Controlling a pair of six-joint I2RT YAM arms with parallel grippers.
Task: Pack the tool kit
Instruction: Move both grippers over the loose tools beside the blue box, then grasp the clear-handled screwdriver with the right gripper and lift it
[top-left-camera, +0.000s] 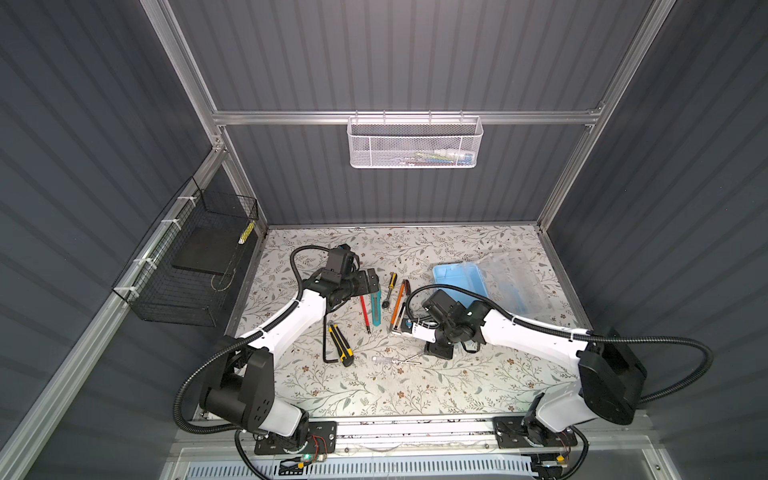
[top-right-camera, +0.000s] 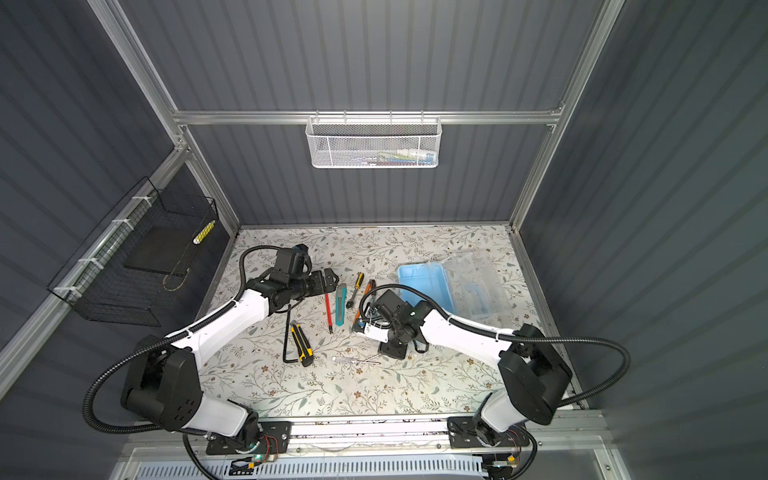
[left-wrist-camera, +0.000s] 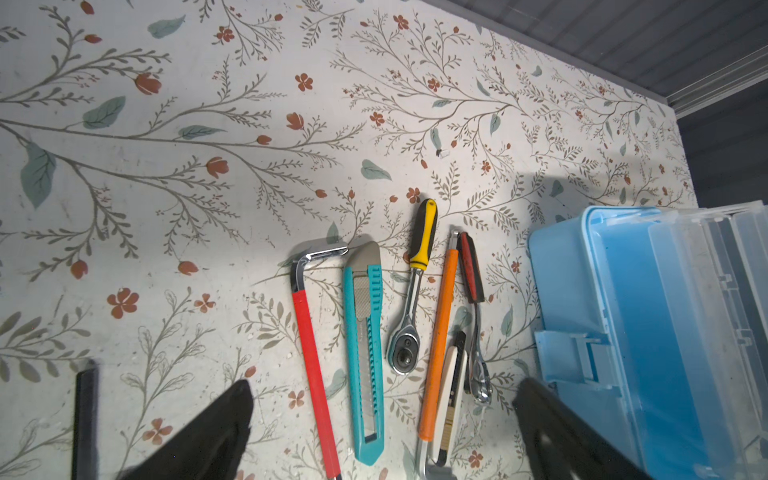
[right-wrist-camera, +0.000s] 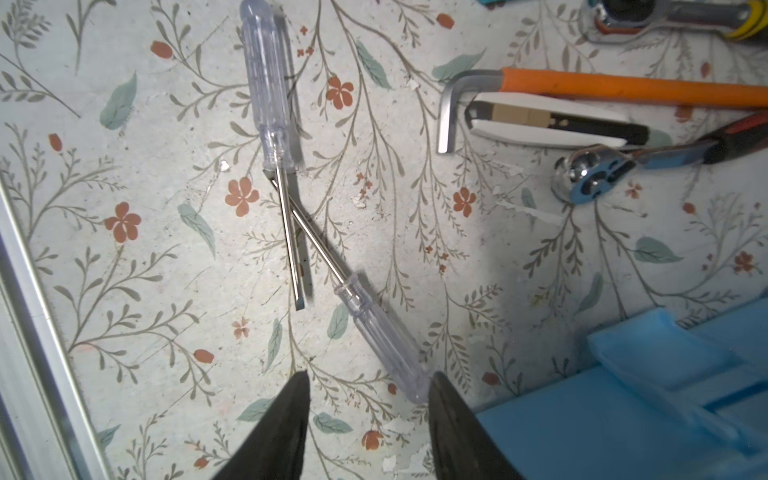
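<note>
The light blue box (top-left-camera: 455, 276) of the tool kit stands at the back right with its clear lid (top-left-camera: 513, 282) thrown open. Beside it lie a red hex key (left-wrist-camera: 311, 353), a teal utility knife (left-wrist-camera: 365, 353), a yellow ratchet (left-wrist-camera: 415, 291), an orange hex key (left-wrist-camera: 436, 353) and a white knife (left-wrist-camera: 451, 395). My left gripper (left-wrist-camera: 384, 395) hangs open over them. Two clear screwdrivers (right-wrist-camera: 266, 83) (right-wrist-camera: 382, 345) lie crossed. My right gripper (right-wrist-camera: 369, 376) is open at the nearer handle's end, which shows between its fingertips (right-wrist-camera: 440, 386).
A yellow-black utility knife (top-left-camera: 341, 345) and a black hex key (top-left-camera: 326, 345) lie front left of the row. A white mesh basket (top-left-camera: 415, 143) hangs on the back rail. A black wire basket (top-left-camera: 187, 270) is fixed to the left wall.
</note>
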